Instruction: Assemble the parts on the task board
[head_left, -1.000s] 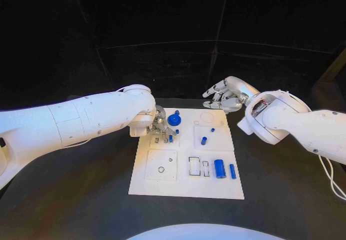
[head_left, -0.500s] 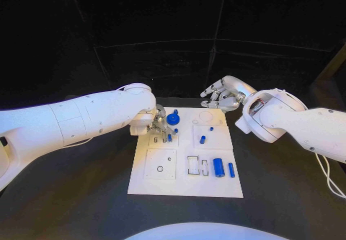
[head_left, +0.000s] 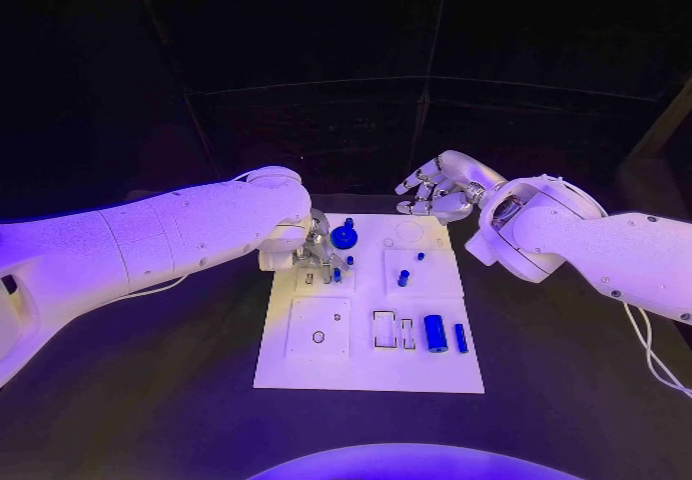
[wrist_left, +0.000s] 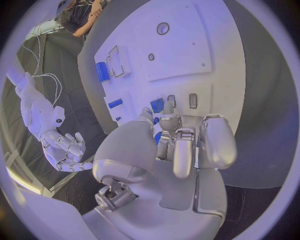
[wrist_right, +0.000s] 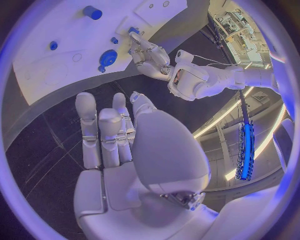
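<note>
Task board (head_left: 368, 372) on black table (head_left: 144, 400)

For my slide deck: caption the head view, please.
Left hand works at the task board's far-left corner; right hand hovers beyond it.

The left hand (head_left: 307, 247) covers the far-left corner of the task board (head_left: 361, 370) in the head view, so what its fingers (wrist_left: 181, 150) touch cannot be told. In the left wrist view they hide most of a small blue part (wrist_left: 156, 105). The slots beside them are too small to read
</note>
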